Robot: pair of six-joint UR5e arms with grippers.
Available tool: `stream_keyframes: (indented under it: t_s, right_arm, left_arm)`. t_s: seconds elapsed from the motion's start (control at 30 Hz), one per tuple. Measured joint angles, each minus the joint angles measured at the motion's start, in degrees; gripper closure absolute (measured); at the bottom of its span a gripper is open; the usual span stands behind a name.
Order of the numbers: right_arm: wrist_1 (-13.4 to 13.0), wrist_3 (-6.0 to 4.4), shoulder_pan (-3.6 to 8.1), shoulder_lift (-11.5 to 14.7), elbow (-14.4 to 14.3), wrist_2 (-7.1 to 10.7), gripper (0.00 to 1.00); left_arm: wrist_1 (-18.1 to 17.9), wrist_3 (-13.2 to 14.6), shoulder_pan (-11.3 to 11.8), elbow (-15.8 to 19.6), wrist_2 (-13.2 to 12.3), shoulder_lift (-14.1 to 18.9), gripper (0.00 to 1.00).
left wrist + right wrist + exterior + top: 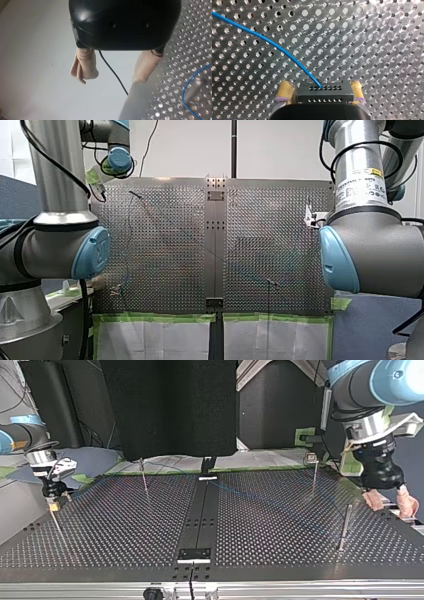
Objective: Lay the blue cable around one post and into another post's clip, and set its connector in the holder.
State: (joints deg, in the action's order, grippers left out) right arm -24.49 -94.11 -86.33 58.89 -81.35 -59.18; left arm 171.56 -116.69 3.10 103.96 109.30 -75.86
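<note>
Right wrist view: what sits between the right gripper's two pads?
The black connector fills the gap in my right gripper, with the blue cable leading from it, as the right wrist view shows.

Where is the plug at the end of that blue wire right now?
The connector sits gripped between my right gripper's yellow pads, over the perforated table, at the top view's left.

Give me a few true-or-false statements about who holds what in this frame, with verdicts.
1. The right end effector is shut on the connector. True.
2. The left end effector grips the cable. False: it is open and empty, and the cable lies on the table beside it.
3. The cable runs into the connector. True.
4. The left end effector has yellow pads. False: they are beige.
</note>
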Motion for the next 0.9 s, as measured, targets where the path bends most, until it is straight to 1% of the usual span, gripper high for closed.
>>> stream_keyframes:
  t_s: [0.1,0.23,0.37,0.67,0.9]
  right_arm:
    - [0.0,0.00,0.00,0.0,0.0,0.00,0.00]
    - [0.0,0.00,0.00,0.0,0.0,0.00,0.00]
    - [0.0,0.00,0.00,0.0,0.0,0.00,0.00]
    - [0.0,0.00,0.00,0.0,0.0,0.00,0.00]
    - [0.0,0.00,0.00,0.0,0.0,0.00,0.00]
  left_arm:
    - [1.5,1.5,-0.5,-1.5,-0.1,-0.8,0.02]
    - [3.7,3.7,-1.4,-3.6,0.0,-2.7,0.02]
    - [5.9,5.9,-2.1,-5.2,1.0,-4.0,0.02]
    - [10.4,10.3,-3.5,-6.0,4.6,-4.9,0.02]
    - [13.6,13.6,-4.1,-6.0,5.0,-4.9,0.02]
